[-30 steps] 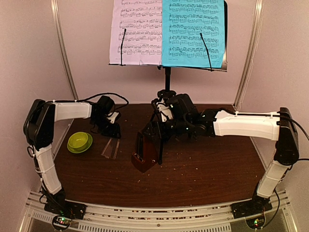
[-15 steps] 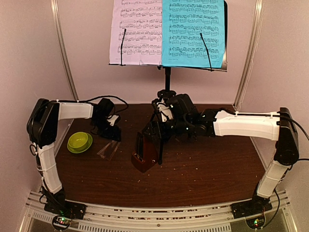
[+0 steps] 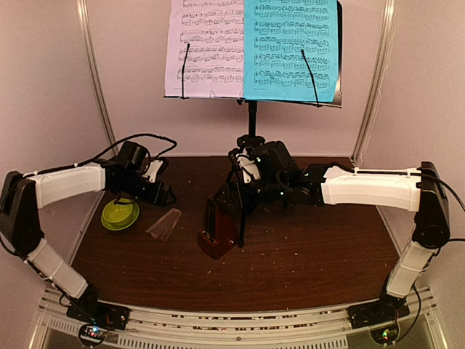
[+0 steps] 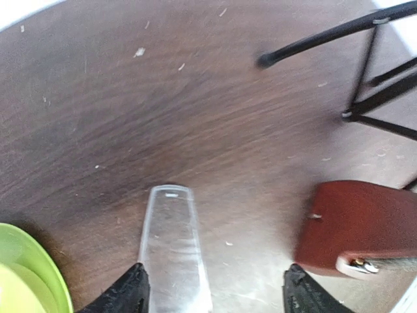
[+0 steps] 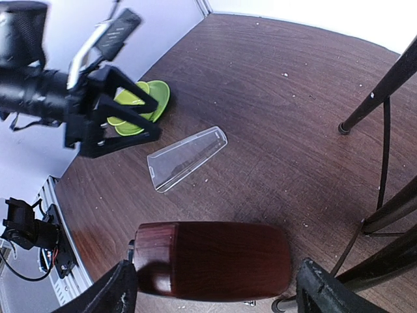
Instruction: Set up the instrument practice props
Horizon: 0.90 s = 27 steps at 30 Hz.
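Only print: music notation on white sheet [image 3: 205, 49] + cyan sheet [image 3: 290, 49], no brand legible. L gripper [image 3: 161, 195] backed off to frame left vs 1 s ago, jaws now wide, empty; clear cover [image 3: 164, 224] flat on table [image 3: 312, 247]. R gripper [image 5: 215, 287] wide, straddling metronome [image 5: 212, 259], no contact seen.

Overhead rear view; two downward wrist close-ups

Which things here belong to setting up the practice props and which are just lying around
Part of the job:
black metal music stand on a tripod
white music sheet
cyan music sheet
brown wooden pyramid metronome
clear plastic metronome cover, lying flat on the table

Just lying about:
lime-green bowl
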### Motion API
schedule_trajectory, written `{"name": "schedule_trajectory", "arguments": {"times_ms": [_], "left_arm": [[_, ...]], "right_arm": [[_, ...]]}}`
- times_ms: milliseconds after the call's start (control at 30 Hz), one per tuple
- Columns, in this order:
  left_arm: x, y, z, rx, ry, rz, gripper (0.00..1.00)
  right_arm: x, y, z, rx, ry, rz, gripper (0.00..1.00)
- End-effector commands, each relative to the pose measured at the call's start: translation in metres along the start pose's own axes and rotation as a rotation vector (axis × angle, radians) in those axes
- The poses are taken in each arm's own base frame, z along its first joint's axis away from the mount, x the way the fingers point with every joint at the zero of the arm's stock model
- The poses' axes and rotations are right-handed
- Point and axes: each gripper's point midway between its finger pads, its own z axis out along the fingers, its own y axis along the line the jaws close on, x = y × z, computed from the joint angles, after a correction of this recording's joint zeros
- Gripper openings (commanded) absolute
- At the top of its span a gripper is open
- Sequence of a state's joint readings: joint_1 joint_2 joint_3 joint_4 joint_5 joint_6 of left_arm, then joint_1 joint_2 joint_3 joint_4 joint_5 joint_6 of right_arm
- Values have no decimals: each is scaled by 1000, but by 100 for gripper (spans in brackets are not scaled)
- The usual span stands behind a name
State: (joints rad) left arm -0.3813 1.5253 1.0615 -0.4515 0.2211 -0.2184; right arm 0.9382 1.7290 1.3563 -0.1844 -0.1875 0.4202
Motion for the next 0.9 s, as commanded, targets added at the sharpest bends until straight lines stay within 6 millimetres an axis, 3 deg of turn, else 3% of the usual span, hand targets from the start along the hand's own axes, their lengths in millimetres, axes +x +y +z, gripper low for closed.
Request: {"name": "schedule_trajectory", "arguments": {"times_ms": [0,167,300,767,867], "left_arm": [[-8,-33,-27,122,-179,-12,69],[9,-75,-58,178,-308,46,66],[18,-95,-68,234,-364,47,62],[1,-146,-54,338,-349,96,56],[-1,-149,-51,343,-340,103,56]], "right_arm": [[-6,7,-5,-18,-16,5,84],[-4,5,-5,-16,-7,9,84],[-2,5,-4,-16,-1,15,83],[6,1,0,-15,16,47,82],[8,1,0,-15,19,46,82]]}}
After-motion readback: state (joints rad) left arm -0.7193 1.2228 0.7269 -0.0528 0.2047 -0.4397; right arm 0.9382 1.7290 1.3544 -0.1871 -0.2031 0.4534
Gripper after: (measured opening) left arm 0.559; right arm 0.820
